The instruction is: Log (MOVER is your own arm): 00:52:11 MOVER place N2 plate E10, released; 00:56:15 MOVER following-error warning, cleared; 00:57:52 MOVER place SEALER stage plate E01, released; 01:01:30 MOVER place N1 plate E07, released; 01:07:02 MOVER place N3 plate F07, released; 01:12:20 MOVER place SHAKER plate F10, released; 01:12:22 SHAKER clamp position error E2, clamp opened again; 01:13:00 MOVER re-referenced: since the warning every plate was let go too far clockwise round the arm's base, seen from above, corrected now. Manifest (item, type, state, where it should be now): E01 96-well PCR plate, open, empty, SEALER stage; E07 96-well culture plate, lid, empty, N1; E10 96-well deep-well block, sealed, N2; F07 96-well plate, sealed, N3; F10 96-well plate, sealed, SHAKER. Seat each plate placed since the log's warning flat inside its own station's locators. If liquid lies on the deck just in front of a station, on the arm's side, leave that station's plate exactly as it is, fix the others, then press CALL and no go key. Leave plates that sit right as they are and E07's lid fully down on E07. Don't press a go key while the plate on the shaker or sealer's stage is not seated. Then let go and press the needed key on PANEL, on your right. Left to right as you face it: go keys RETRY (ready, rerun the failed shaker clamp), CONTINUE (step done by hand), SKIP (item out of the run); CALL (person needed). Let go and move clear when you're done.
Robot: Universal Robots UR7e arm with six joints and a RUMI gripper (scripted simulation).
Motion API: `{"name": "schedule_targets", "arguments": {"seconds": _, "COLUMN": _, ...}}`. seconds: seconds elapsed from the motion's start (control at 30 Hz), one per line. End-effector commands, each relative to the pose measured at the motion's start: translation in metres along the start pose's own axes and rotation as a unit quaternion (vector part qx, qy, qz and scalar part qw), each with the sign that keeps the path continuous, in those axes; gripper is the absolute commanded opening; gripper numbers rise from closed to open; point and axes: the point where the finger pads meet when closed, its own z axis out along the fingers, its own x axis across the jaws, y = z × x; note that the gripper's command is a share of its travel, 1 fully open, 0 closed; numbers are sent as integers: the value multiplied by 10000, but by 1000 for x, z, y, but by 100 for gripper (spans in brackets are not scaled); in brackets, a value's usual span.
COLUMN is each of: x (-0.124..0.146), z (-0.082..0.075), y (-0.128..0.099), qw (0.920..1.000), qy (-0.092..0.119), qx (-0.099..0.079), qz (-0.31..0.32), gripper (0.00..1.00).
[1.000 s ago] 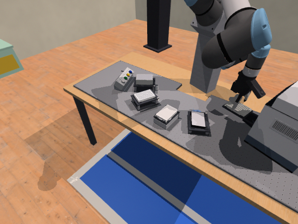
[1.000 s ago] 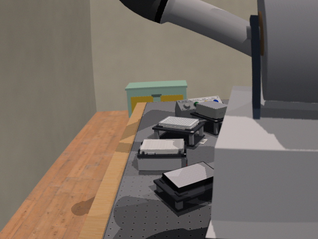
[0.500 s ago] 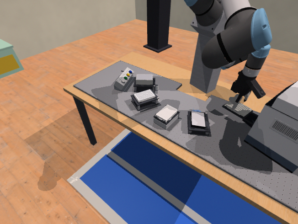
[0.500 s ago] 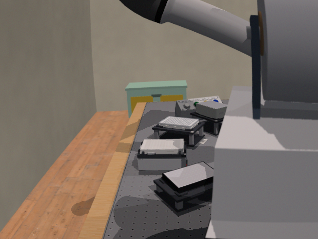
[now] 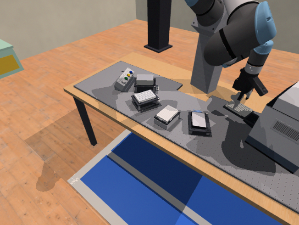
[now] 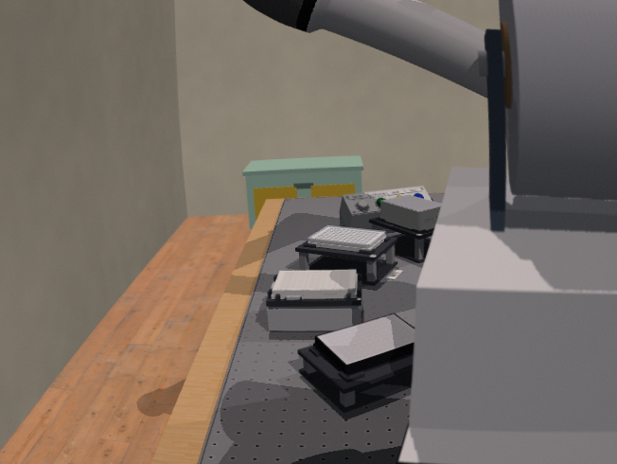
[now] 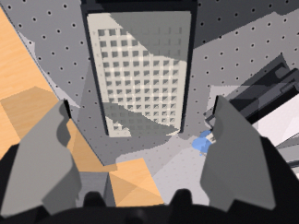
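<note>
A wood-floored room with pale walls holds a wooden worktop (image 5: 154, 64) covered by a grey perforated deck mat (image 5: 217, 149). The tool (image 5: 242, 97) hangs released, jaws spread wide and holding nothing, just above the near end of the open 96-well PCR plate (image 7: 143, 75), which lies directly beneath it on a dark stage (image 5: 251, 118) projecting from the grey sealer housing (image 5: 273, 135). In the wrist view the two grey fingers stand on either side of the plate's near end without touching it, and a small blue puddle (image 7: 201, 144) lies on the deck beside the right finger, near the edge of a dark nest. To the tool's side along the worktop, away from the sealer, stand in turn a lidded plate on a black nest (image 5: 198, 120), a white sealed block on a grey base (image 5: 167, 113), a white well plate on a raised black stand (image 5: 145, 96), and a grey sealed plate on a further black station (image 5: 144, 77). Farthest from the tool sits the button panel (image 5: 124, 79) with coloured keys.
</note>
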Motion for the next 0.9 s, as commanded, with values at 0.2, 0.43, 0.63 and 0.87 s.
{"name": "schedule_targets", "arguments": {"seconds": 0.2, "x": 0, "z": -31, "y": 0, "qw": 10000, "qy": -1, "qx": 2, "qz": 1, "gripper": 82}}
{"name": "schedule_targets", "arguments": {"seconds": 0.43, "x": 10, "z": -31, "y": 1, "qw": 9998, "qy": -1, "qx": 1, "qz": 201, "gripper": 0}}
{"name": "schedule_targets", "arguments": {"seconds": 0.63, "x": 40, "z": -31, "y": 4, "qw": 9968, "qy": -1, "qx": 1, "qz": 800, "gripper": 0}}
{"name": "schedule_targets", "arguments": {"seconds": 0.87, "x": 75, "z": -31, "y": 8, "qw": 9888, "qy": -1, "qx": 1, "qz": 1496, "gripper": 0}}
